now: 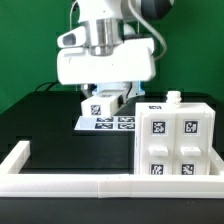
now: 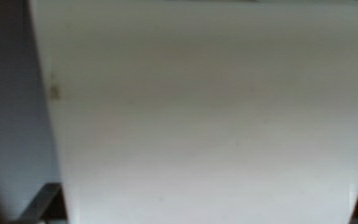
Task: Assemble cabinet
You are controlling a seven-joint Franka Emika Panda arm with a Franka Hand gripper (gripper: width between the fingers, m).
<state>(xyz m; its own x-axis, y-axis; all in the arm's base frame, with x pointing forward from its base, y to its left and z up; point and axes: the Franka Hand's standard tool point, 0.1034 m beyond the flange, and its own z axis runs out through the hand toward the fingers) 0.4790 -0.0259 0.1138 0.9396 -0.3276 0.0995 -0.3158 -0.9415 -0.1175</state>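
Note:
My gripper [image 1: 106,92] hangs low over the back of the table, just above the marker board [image 1: 108,123]. A white cabinet panel [image 1: 104,100] with a black-and-white tag sits between its fingers. In the wrist view this panel [image 2: 202,110] fills nearly the whole picture, and its two side edges reach the dark fingers [image 2: 43,205] at the corners. The gripper [image 2: 202,205] looks shut on it. The white box-shaped cabinet body [image 1: 175,142] stands at the exterior view's right, with several tags on its front and a small knob on top.
A long low white border frame [image 1: 90,186] runs along the table's front and up the exterior view's left side [image 1: 17,155]. The tabletop is black [image 1: 50,125]. A green wall stands behind.

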